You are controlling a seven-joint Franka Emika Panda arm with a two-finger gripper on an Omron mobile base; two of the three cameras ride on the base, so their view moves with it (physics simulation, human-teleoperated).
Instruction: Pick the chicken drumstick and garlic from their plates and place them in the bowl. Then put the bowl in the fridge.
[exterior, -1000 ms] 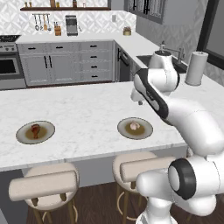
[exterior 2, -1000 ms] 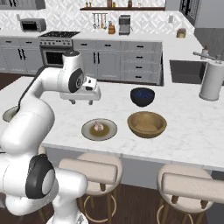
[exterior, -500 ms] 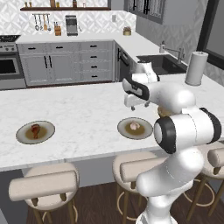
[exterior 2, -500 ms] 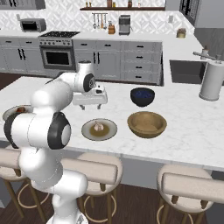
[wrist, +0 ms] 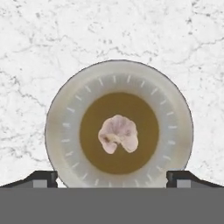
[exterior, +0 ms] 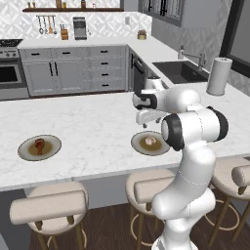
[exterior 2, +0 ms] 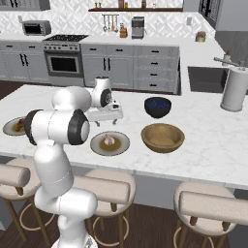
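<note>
Hand [wrist: 112,177] spread wide, empty, hovering directly above garlic [wrist: 118,134] lying centred on its plate [wrist: 65,127] near the bench [exterior: 93,132] front edge. Wooden bowl [exterior 2: 162,137] just right of that plate.

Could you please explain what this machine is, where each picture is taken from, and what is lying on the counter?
It is a white robot arm on a wheeled base, standing at a marble kitchen counter. Two pictures come from cameras on the base, behind the arm to its left and right. The third comes from a camera on the hand, looking straight down.

On the counter lie a plate with garlic, another plate with a chicken drumstick, a wooden bowl, a dark blue bowl and a paper towel roll.

The gripper hangs above the garlic with its fingers wide open, holding nothing.
</note>
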